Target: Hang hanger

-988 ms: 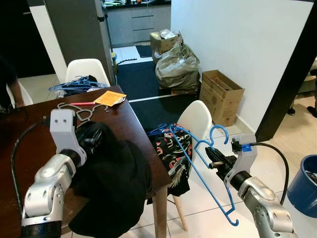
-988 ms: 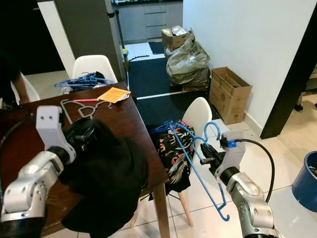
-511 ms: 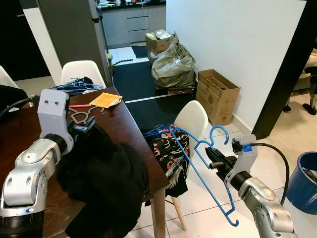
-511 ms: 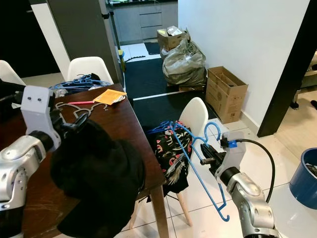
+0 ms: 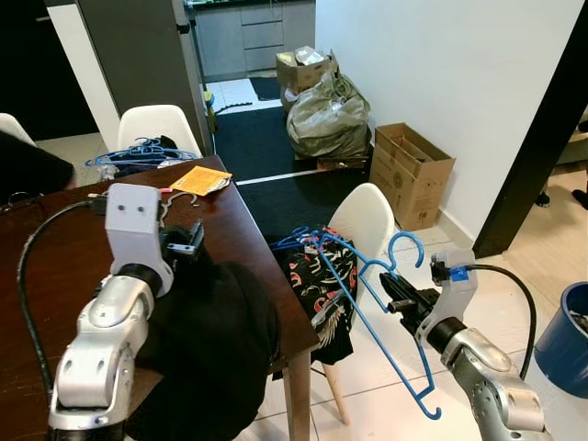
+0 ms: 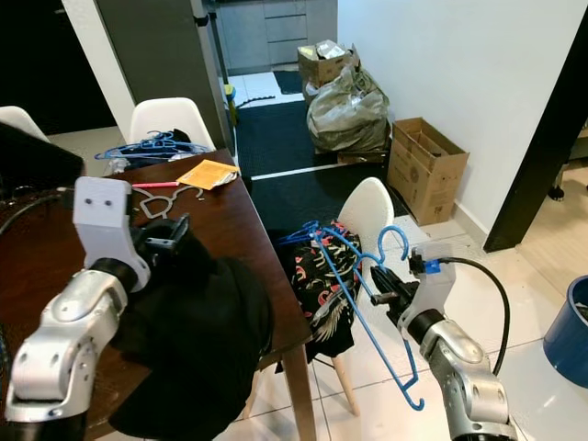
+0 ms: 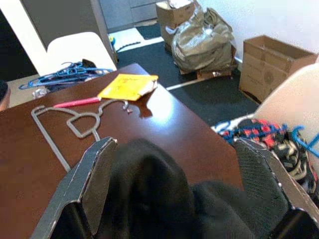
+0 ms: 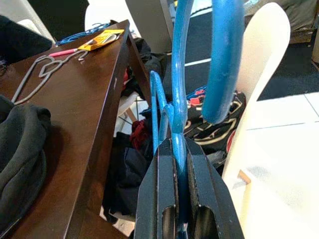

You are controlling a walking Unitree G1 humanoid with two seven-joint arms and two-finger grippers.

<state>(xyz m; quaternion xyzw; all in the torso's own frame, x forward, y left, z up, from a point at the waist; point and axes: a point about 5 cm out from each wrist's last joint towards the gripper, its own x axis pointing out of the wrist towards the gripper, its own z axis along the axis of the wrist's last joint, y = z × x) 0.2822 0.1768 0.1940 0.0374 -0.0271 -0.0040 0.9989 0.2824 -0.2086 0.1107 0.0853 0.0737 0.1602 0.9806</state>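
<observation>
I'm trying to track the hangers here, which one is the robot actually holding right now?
The blue hanger clamped in the right gripper, beside the near white chair. The grey hanger lies flat on the table, and the blue bundle rests on the far chair.

Hanger (image 5: 377, 312) – smooth blue plastic, glossy. Table (image 5: 239, 230): dark polished wood, reflective. Garment (image 5: 216, 340) on it – matt black cloth, soft, fleecy. Chair (image 5: 367, 216): smooth white plastic. Box (image 5: 413, 175): matt brown cardboard. Floor (image 5: 386, 404): glossy pale tile.
</observation>
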